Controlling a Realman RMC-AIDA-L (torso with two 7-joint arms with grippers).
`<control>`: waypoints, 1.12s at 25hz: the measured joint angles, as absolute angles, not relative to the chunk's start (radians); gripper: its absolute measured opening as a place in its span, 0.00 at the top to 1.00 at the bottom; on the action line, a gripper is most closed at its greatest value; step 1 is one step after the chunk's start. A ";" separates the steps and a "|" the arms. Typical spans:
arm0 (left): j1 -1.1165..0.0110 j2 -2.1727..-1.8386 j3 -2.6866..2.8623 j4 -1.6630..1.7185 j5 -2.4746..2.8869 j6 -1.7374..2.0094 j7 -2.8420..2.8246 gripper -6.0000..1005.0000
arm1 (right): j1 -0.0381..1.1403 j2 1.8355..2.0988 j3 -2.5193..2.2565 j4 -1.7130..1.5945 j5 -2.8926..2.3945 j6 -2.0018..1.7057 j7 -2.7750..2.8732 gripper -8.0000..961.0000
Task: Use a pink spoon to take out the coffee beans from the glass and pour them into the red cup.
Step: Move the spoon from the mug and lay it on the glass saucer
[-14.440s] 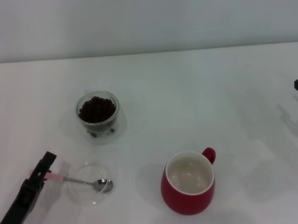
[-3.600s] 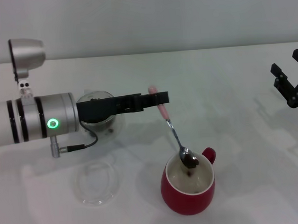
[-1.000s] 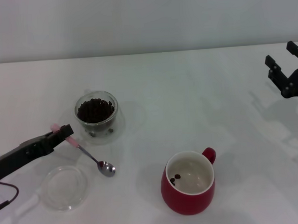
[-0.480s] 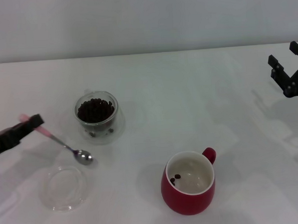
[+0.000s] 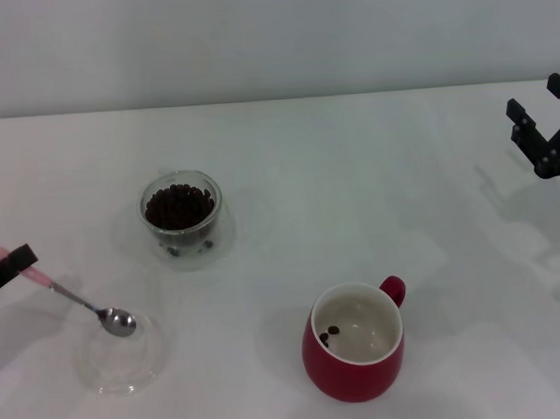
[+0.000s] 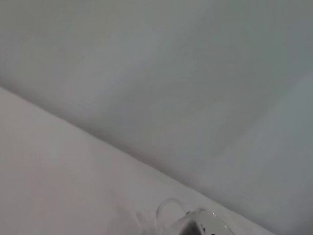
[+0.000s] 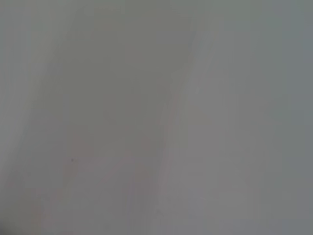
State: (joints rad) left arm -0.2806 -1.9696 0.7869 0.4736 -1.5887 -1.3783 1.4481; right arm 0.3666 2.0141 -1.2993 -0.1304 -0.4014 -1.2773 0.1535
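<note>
At the head view's left edge my left gripper (image 5: 10, 263) is shut on the pink spoon (image 5: 73, 298) by its pink handle. The spoon's empty metal bowl hangs over the rim of a flat clear glass dish (image 5: 124, 360). The glass (image 5: 182, 217), full of coffee beans (image 5: 180, 204), stands behind and to the right of the spoon. The red cup (image 5: 355, 342) sits near the front with a few beans inside, handle to the back right. My right gripper (image 5: 545, 132) hovers open at the right edge, far from everything. The glass's rim (image 6: 195, 223) shows in the left wrist view.
The white table (image 5: 354, 187) runs back to a pale wall. The right wrist view shows only blank surface.
My left gripper has pulled back to the left and toward the front with the spoon, bringing its bowl over the dish. The right gripper has barely shifted.
</note>
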 joint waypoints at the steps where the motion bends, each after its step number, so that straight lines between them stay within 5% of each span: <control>1: -0.278 -1.970 0.787 0.471 -1.588 -1.378 1.449 0.86 | 0.369 2.014 -1.299 -0.131 -0.401 -1.277 0.154 0.40; 28: -0.316 -2.033 0.784 0.472 -1.537 -1.236 1.581 0.73 | 0.387 2.014 -1.306 -0.123 -0.402 -1.259 0.159 0.40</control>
State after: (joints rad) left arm -0.3156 -2.0334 0.7839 0.4721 -1.5371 -1.2361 1.5814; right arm 0.3868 2.0141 -1.3061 -0.1229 -0.4020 -1.2594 0.1593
